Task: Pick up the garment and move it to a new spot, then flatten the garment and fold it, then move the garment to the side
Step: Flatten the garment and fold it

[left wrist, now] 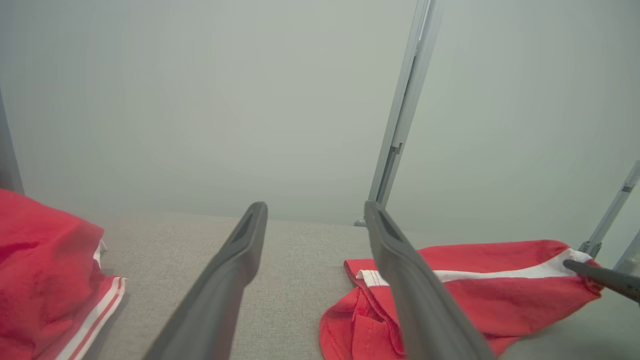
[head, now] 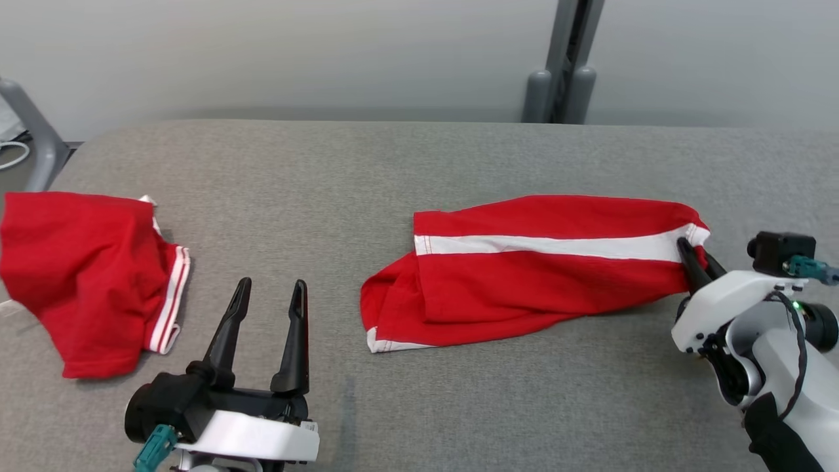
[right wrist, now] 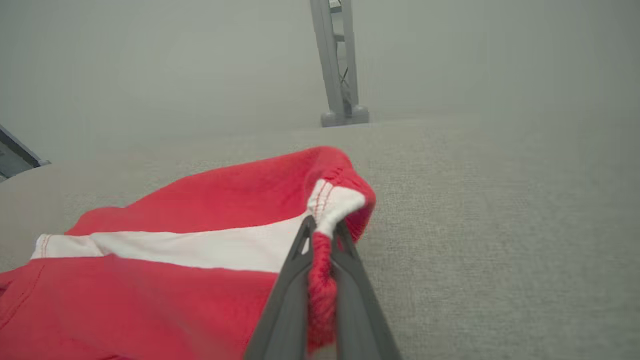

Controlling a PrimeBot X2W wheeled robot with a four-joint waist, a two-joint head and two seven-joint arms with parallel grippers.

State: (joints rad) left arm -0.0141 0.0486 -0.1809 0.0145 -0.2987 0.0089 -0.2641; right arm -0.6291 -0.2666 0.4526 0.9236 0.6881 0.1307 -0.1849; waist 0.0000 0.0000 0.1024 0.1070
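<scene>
Red white-striped garment (head: 524,288), seemingly grey table (head: 393,164)

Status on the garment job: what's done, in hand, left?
Done: little to confirm; the centre garment lies on the grey table, partly spread, its left end rumpled. In hand: the right tool is shut on its right end at the white stripe; the left tool is open and apart from cloth. Left: flattening, folding, moving aside. A second garment lies bunched at the table's left edge.
</scene>
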